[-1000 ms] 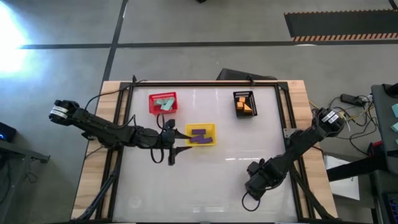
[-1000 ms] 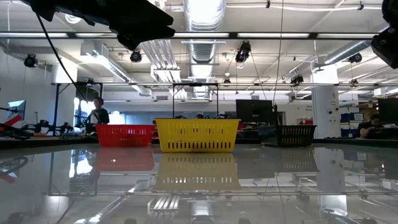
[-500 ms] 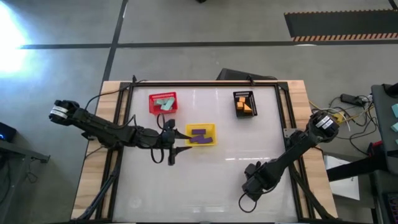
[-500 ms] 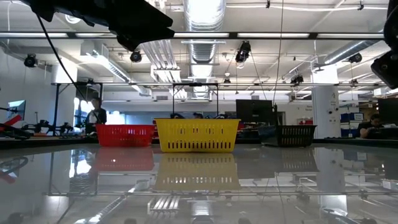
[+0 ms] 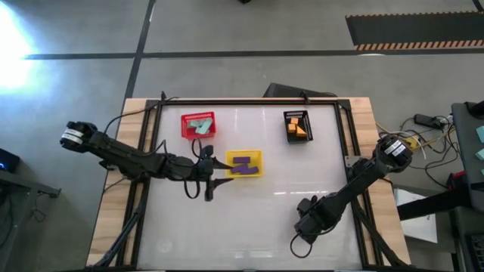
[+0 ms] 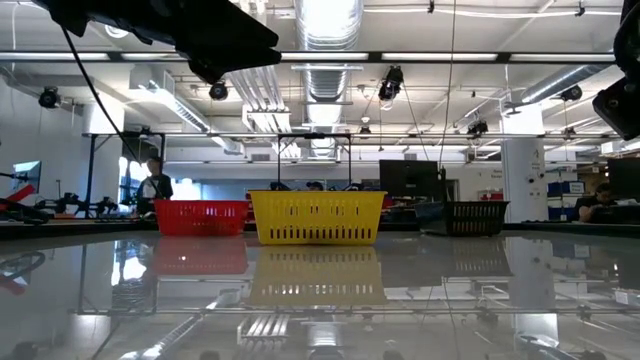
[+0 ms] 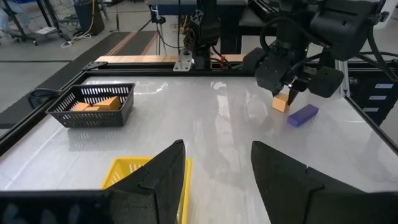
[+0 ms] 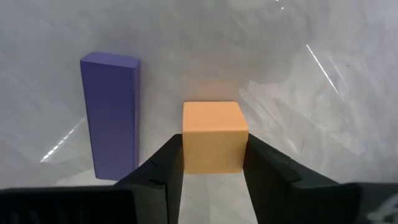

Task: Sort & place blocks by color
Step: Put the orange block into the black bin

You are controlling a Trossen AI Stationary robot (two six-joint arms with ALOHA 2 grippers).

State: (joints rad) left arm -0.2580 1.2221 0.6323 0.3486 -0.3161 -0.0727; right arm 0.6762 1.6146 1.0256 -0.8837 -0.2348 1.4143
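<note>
The right gripper (image 8: 211, 163) is down over the near right part of the table (image 5: 257, 227), and its two dark fingers (image 8: 163, 168) stand one on each side of an orange cube (image 8: 212, 135); the pads lie close against the cube's flanks, though whether they press on it or only bracket it cannot be told. The cube sits on the glossy white tabletop. Just beside it, apart from it and parallel to the fingers, lies a purple bar (image 8: 112, 112), flat on the table and outside the gripper's span. The left wrist view shows the same pair from across the table: the orange cube (image 7: 281, 104) under the right arm's gripper and the purple bar (image 7: 303, 114) next to it. The left gripper (image 7: 214, 171) hangs over the middle-left of the table beside the yellow basket (image 5: 258, 156), its fingers spread moderately apart with nothing between them. In the high view the yellow basket holds purple blocks (image 5: 243, 165), the red basket (image 5: 184, 127) at the far left holds teal-green blocks (image 5: 200, 125), and the black basket (image 5: 289, 115) at the far right holds orange blocks (image 5: 298, 131). From table height the three baskets stand in a row, red, yellow and black, well apart from the right gripper.
</note>
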